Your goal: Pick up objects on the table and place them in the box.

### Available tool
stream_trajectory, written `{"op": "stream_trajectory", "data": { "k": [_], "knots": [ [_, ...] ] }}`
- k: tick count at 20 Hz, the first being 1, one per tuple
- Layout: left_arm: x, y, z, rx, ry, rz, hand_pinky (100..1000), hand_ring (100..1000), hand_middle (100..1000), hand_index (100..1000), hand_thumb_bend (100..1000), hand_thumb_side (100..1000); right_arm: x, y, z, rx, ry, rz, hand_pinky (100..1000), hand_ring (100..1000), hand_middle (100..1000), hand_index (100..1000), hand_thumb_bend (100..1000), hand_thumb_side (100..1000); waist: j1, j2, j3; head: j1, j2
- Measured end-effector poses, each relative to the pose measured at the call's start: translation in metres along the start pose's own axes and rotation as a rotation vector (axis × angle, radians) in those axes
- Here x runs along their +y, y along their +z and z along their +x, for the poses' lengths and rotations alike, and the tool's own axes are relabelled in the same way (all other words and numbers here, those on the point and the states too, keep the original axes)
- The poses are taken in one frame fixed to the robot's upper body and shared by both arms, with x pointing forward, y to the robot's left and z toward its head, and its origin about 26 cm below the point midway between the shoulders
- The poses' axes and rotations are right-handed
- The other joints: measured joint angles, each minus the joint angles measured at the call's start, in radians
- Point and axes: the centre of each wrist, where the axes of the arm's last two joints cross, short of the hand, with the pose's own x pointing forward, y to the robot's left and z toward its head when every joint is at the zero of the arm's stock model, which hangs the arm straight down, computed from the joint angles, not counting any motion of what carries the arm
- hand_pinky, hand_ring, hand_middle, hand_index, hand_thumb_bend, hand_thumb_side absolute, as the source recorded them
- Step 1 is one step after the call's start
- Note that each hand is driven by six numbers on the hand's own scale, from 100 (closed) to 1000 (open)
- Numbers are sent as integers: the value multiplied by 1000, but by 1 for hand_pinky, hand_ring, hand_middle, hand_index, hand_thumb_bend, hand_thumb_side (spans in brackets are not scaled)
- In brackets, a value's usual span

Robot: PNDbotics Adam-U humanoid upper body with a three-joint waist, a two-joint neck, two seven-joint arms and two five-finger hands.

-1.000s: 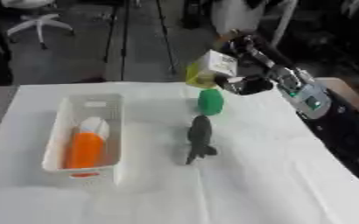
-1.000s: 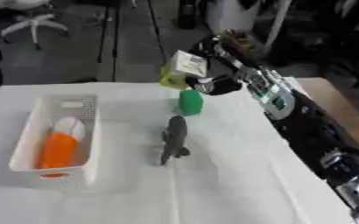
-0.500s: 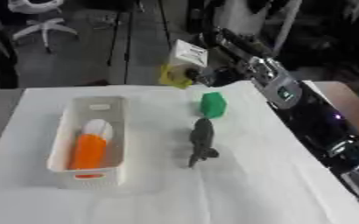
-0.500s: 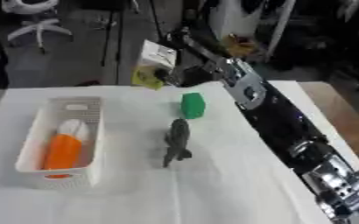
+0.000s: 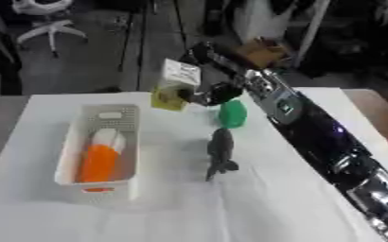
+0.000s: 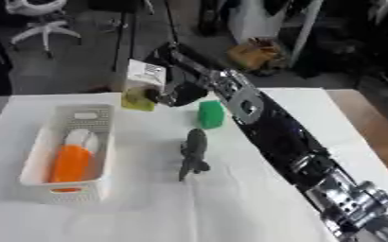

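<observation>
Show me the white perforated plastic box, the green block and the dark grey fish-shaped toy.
white perforated plastic box (image 5: pixel 67 150): left eye view, left wall
green block (image 5: pixel 232 114): left eye view, front face
dark grey fish-shaped toy (image 6: pixel 195 147): right eye view, body

white office chair (image 5: pixel 47 10) far left | brown bag (image 6: pixel 260 53) on floor beyond table

Work surface: a table (image 5: pixel 147 208) covered in white cloth. Resting directly on it: a white perforated box (image 5: pixel 98 146) at the left; a green block (image 5: pixel 232 114) near the far middle; a dark grey fish-shaped toy (image 5: pixel 220 153) just in front of the block, lying lengthwise toward the camera.
</observation>
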Motion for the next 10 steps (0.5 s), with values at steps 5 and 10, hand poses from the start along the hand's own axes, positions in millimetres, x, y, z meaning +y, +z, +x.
{"op": "stream_trajectory", "data": {
  "k": [5,10],
  "knots": [
    [0,0,0,-1,0,0,502,720,837,923,410,946,11,-10,6,-34,-20,33,344,385,371,389,100,198,0,0,7,-1,0],
    [0,0,0,-2,2,0,502,721,837,923,410,945,18,-18,9,-44,-53,31,335,378,373,387,100,236,0,-3,12,-5,0]
  ]
}}
